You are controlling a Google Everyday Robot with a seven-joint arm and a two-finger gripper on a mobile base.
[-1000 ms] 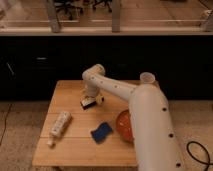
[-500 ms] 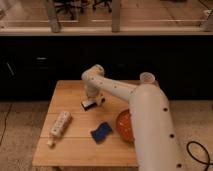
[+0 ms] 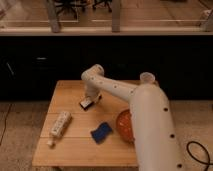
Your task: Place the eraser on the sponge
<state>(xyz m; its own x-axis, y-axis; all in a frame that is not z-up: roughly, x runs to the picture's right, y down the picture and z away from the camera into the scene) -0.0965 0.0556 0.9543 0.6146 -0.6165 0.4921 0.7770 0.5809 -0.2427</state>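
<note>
The gripper [image 3: 92, 99] is hanging low right at the eraser [image 3: 86, 104] toward the desk's back edge, apparently to handle it, though whether it is gripping I cannot tell, while the sponge [image 3: 101, 132] is lying apart, nearer the front edge.

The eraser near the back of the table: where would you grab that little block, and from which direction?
Probably across its two long sides, from straight above: the eraser is a small block that appears to lie flat on the table, so only a top-down approach clears the wood. The gripper hangs right over it.
</note>
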